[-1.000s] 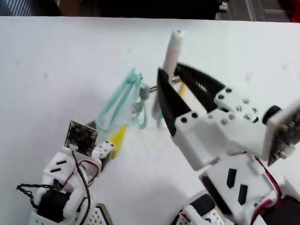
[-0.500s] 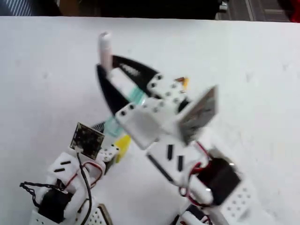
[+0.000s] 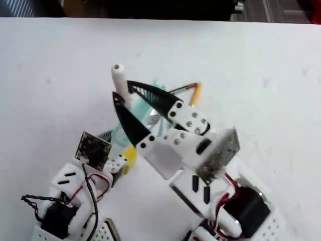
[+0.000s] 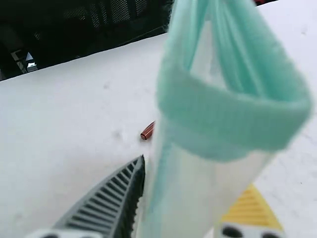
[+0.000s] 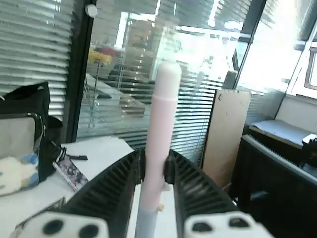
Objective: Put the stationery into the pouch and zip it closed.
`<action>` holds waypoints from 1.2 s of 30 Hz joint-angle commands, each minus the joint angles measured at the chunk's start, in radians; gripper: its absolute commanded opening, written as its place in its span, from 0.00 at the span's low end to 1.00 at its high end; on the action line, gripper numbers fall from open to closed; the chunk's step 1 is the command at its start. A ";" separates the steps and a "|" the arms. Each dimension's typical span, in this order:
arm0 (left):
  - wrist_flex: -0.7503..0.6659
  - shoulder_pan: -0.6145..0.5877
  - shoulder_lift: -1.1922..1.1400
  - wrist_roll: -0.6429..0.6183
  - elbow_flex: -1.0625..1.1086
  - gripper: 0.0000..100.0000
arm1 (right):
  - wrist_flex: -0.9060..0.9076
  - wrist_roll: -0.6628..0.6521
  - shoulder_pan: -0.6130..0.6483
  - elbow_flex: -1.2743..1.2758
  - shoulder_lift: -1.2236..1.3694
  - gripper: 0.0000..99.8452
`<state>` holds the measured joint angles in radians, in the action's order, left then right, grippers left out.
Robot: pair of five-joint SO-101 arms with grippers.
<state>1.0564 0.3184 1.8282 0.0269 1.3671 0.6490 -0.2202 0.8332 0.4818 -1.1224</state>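
Left wrist view gives us the nearest thing: the left gripper [image 4: 198, 173], its grey and yellow fingers closed on the lower part of the pouch [image 4: 233, 124]. The pouch stands up between them, and its teal-edged mouth looks spread open. We judge it is held this way so the opening faces the other arm for loading.

Just past it, in the high view, the right gripper [image 3: 122, 90] hangs over the pouch. Its black fingers are clamped on the pale pen [image 3: 119, 78], whose free end points away from the arms. The right wrist view confirms the pinch, with the pen running straight out between the fingers.

We take this as the insertion step: the pen is not yet inside, and it must be lined up with the mouth before release.

Farther out, a yellow pencil [image 3: 195, 93] lies on the white table [image 3: 261, 50] beyond the gripper, yet to be packed. Zipping comes last.
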 commanded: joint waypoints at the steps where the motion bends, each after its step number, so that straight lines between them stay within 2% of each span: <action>1: -0.002 0.010 -0.001 -0.011 -0.008 0.23 | 0.012 -0.005 -0.027 0.025 -0.058 0.02; 4: -0.002 0.010 -0.001 -0.011 -0.008 0.23 | 0.007 -0.005 -0.027 0.104 -0.087 0.02; 12: 0.003 0.010 -0.001 -0.011 -0.008 0.23 | -0.176 -0.006 -0.031 0.242 -0.087 0.02; 22: 0.002 0.010 -0.001 -0.011 -0.008 0.23 | -0.042 -0.006 -0.031 0.239 -0.094 0.03; 27: 0.005 0.010 -0.001 -0.011 -0.008 0.23 | 0.028 -0.005 -0.028 0.238 -0.094 0.22; 28: 0.005 0.010 -0.001 -0.011 -0.008 0.23 | 0.041 -0.005 -0.027 0.238 -0.094 0.23; 36: 0.003 0.010 -0.001 -0.011 -0.008 0.23 | 0.044 -0.005 -0.027 0.209 -0.096 0.18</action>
<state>1.0564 0.3199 1.8282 0.0269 1.3671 0.6905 -0.2202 0.8101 0.7319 -1.2083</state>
